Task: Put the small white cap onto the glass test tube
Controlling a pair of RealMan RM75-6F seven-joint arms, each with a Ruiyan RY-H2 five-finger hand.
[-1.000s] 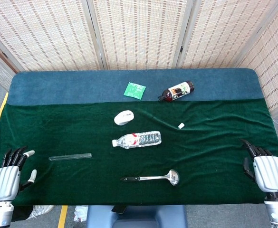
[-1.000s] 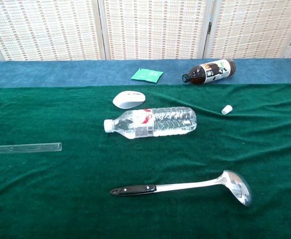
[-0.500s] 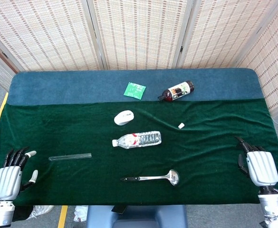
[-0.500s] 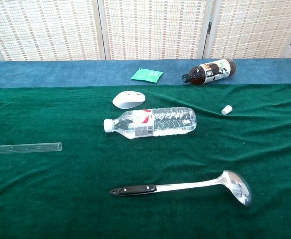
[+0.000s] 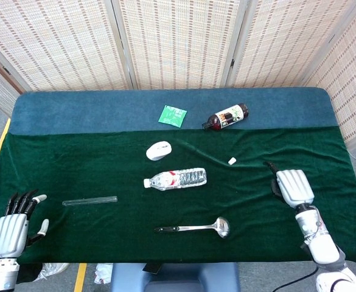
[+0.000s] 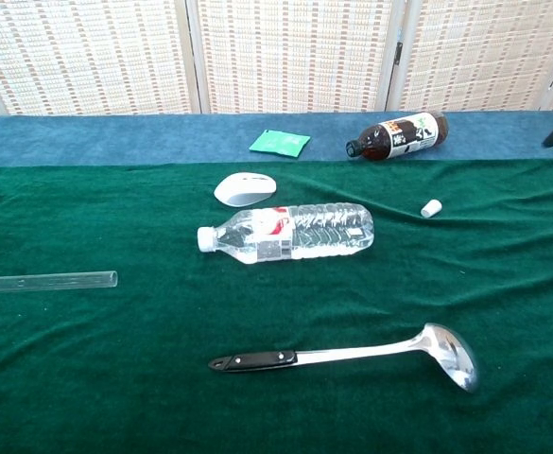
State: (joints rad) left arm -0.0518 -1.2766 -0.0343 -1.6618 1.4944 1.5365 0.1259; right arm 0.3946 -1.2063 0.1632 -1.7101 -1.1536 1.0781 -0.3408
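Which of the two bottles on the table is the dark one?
The dark bottle on the blue strip at the back; the clear water bottle lies mid-table on the green cloth.

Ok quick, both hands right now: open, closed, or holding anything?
Left hand: open, fingers apart, holding nothing, near the table's front left edge.
Right hand: holding nothing, over the cloth short of the small white cap; cannot tell whether its fingers are curled.

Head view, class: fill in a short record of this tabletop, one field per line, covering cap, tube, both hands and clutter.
cap: small white cap lying on green cloth, untouched
tube: glass test tube lying flat, uncapped
right hand: over the cloth, near the cap, holding nothing
left hand: at table edge, holding nothing
clutter: water bottle, ladle, mouse, brown bottle, green packet
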